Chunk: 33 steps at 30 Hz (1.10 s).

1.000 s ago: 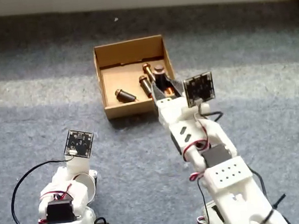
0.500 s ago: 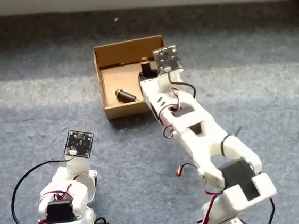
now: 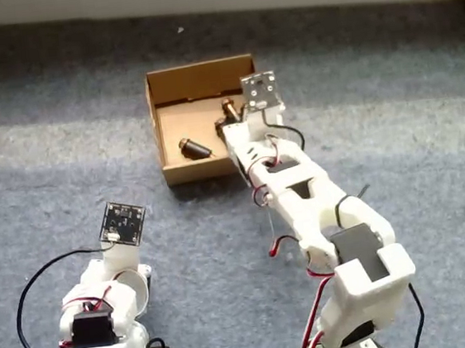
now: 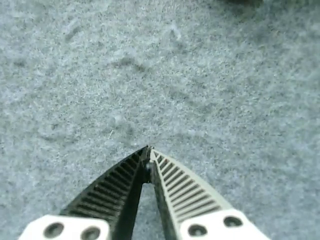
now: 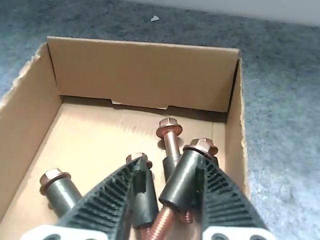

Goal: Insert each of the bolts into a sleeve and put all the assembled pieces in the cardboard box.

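Cardboard box, brown and open-topped, sits on the grey carpeted tabletop. Right claw is over it, jaws apart. A dark-sleeved copper bolt leans on one finger. Another sleeved bolt lies on the box floor. Left claw is pinched tip to tip above the tabletop.

Left arm and right arm: white plastic shells in boxy segments, with black motor blocks set in. Each wrist bears a small square board. The left board is dark, the right board pale grey. A black cable loops beside the left arm; red wires run along the right. Left gripper and right gripper: black ribbed fingers tapering to points, on white mounts with dark screw holes.
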Each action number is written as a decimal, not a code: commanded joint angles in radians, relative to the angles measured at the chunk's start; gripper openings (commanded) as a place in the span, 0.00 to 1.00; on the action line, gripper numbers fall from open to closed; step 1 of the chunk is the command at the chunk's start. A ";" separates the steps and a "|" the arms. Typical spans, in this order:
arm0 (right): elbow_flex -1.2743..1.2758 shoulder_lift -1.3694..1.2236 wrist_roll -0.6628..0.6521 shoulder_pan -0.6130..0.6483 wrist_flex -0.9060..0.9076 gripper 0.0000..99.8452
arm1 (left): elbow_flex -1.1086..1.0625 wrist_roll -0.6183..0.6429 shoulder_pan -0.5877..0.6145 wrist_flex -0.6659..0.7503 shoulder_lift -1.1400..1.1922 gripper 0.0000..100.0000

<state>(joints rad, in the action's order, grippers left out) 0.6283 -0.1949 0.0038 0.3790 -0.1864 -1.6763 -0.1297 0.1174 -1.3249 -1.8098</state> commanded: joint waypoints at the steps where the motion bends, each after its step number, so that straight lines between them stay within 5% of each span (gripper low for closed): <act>1: -0.041 0.027 0.003 -0.015 -0.019 0.15 | -0.016 -0.008 0.008 -0.005 -0.008 0.01; 13: -0.028 0.067 0.006 -0.015 -0.019 0.14 | -0.016 -0.008 0.008 -0.005 -0.008 0.01; 19: 0.134 0.341 0.005 -0.013 -0.019 0.00 | -0.016 -0.008 0.008 -0.005 -0.008 0.01; 33: 0.483 0.951 0.003 -0.053 0.206 0.01 | -0.016 -0.008 0.008 -0.005 -0.008 0.01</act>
<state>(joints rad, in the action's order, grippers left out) 1.0733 0.5984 0.0038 0.3483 -0.0361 -1.6763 -0.1297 0.1174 -1.3249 -1.8098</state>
